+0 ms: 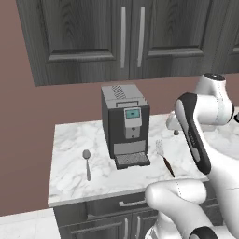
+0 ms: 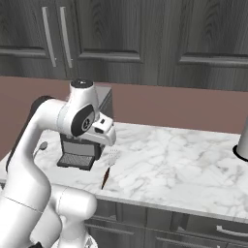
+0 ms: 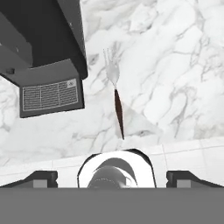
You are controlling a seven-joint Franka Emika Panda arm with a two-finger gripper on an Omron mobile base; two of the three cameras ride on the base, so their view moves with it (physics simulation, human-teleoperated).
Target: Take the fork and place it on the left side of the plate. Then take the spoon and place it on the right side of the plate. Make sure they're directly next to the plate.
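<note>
The counter (image 1: 74, 140) is polished white marble with grey veins. The fork (image 3: 115, 94) has pale metal tines and a dark, wood-like handle. The spoon (image 1: 87, 161) is plain grey metal.

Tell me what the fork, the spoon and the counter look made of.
Fork: pale silvery tines, likely metal; dark brown matte handle, maybe wood or plastic.
Spoon: uniform grey, likely metal.
Counter: white with grey veining, looks like polished marble.
</note>
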